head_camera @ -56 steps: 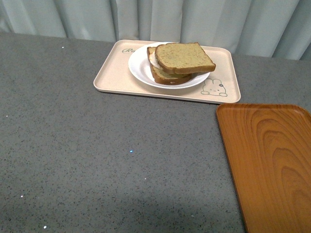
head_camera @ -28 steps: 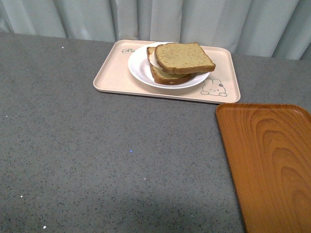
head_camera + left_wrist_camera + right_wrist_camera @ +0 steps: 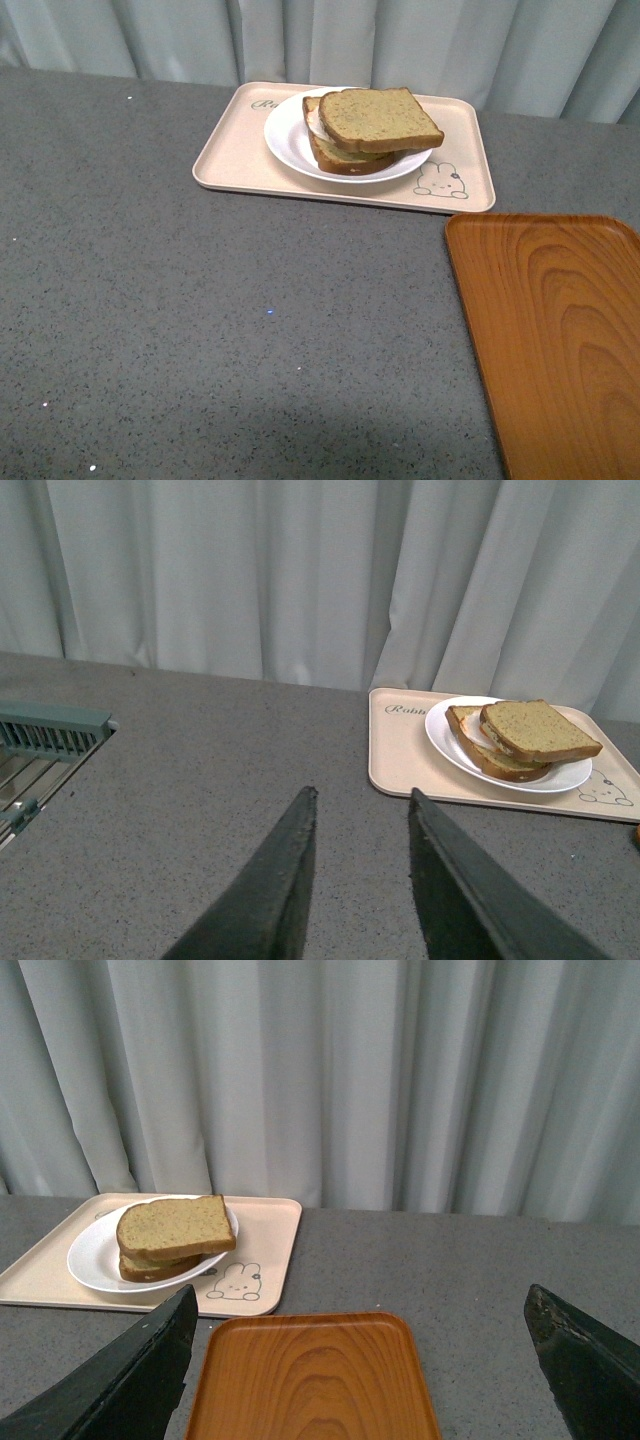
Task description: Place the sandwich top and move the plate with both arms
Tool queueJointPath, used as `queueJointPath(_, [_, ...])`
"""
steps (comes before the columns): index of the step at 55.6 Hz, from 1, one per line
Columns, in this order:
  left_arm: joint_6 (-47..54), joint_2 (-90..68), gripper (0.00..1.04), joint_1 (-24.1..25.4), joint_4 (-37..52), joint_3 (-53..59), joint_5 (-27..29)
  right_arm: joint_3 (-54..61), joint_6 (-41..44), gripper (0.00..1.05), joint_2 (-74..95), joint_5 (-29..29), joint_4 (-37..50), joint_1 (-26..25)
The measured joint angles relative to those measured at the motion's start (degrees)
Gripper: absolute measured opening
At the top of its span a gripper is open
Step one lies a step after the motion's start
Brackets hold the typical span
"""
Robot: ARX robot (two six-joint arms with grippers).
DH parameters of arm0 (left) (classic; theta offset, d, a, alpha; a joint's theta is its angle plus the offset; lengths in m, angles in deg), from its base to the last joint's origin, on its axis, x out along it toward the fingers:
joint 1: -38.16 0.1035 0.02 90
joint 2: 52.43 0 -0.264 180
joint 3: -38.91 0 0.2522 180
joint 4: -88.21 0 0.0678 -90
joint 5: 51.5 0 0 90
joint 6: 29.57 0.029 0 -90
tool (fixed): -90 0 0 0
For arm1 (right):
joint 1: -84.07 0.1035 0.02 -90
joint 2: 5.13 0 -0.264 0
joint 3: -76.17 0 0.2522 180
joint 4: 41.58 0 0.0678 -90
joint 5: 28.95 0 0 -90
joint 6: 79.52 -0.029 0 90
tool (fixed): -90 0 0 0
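Tan speckled bread top (image 3: 380, 118) already caps the sandwich on the round white plate (image 3: 290, 140), so both grippers' fingers wait apart, empty.

Sandwich top (image 3: 380, 118): no shift on the plate (image 3: 290, 140) (front view alone shows earlier moments).
Trays: no shift either.
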Motion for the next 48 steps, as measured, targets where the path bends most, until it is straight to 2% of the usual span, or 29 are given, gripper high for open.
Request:
queueJointPath(14, [0.0, 0.0, 0.76, 0.0, 0.0, 0.0, 0.0, 0.0, 0.0, 0.96, 0.0, 0.0, 0.0, 0.0])
queueJointPath(20, [0.0, 0.0, 1.00, 0.0, 0.0, 0.0, 0.0, 0.0, 0.0, 0.96, 0.0, 0.0, 0.0, 0.0])
queueJointPath(48, [0.1, 0.0, 0.98, 0.0, 0.0, 0.0, 0.0, 0.0, 0.0, 0.96, 0.0, 0.0, 0.0, 0.0])
